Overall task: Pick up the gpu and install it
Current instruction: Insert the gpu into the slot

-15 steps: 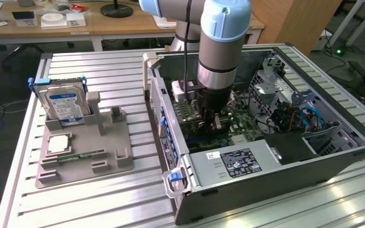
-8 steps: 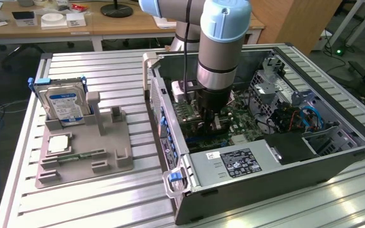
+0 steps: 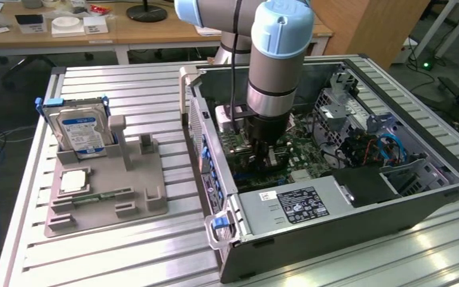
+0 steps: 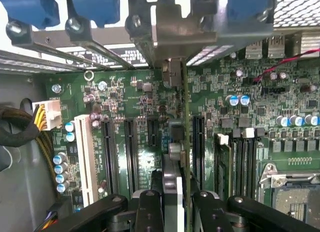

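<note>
In the wrist view the gpu (image 4: 184, 111) shows edge-on as a thin dark green card. It runs from between my fingers up to its silver-grey bracket (image 4: 172, 21) at the case's rear wall. My gripper (image 4: 176, 204) is shut on the card, one black finger (image 4: 150, 204) on each side. The card stands upright over the green motherboard (image 4: 135, 91), between two long black slots (image 4: 150, 132). Whether its edge sits in a slot is hidden. In the exterior view my gripper (image 3: 263, 149) reaches straight down into the open computer case (image 3: 421, 197).
A power supply (image 3: 297, 206) fills the case's near corner, with cables and a drive cage on the exterior view's right. A white slot (image 4: 86, 152) and a yellow cable plug (image 4: 45, 117) lie beside the black slots. Outside, a grey fixture (image 3: 134, 206) holds a hard drive (image 3: 82, 134).
</note>
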Robot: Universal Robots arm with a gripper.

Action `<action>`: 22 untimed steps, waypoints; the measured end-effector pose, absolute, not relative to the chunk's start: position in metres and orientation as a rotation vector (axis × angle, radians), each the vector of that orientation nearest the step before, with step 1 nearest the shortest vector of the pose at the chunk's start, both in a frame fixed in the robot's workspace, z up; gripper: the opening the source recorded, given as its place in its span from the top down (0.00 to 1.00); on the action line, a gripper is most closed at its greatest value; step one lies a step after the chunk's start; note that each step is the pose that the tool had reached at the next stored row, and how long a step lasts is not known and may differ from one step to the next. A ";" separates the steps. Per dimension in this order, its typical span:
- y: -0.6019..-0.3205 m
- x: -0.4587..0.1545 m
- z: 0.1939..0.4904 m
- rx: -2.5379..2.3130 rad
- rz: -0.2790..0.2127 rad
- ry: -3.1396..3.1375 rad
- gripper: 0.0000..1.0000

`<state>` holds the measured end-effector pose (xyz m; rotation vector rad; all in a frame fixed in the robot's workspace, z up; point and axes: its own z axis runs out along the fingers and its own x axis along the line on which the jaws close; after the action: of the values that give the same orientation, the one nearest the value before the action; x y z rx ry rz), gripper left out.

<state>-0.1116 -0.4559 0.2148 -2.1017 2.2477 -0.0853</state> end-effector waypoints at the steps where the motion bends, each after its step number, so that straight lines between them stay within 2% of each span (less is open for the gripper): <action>1: -0.456 -0.112 0.215 -2.102 -0.085 2.248 0.72; 8: -0.456 -0.111 0.213 -2.099 -0.084 2.245 0.71; 9: -0.456 -0.112 0.215 -2.101 -0.086 2.247 0.65; 10: -0.456 -0.112 0.217 -2.100 -0.087 2.246 0.65; 22: -0.456 -0.112 0.260 -2.098 -0.095 2.243 0.65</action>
<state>-0.1116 -0.4559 0.2601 -2.0977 2.2432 -0.0954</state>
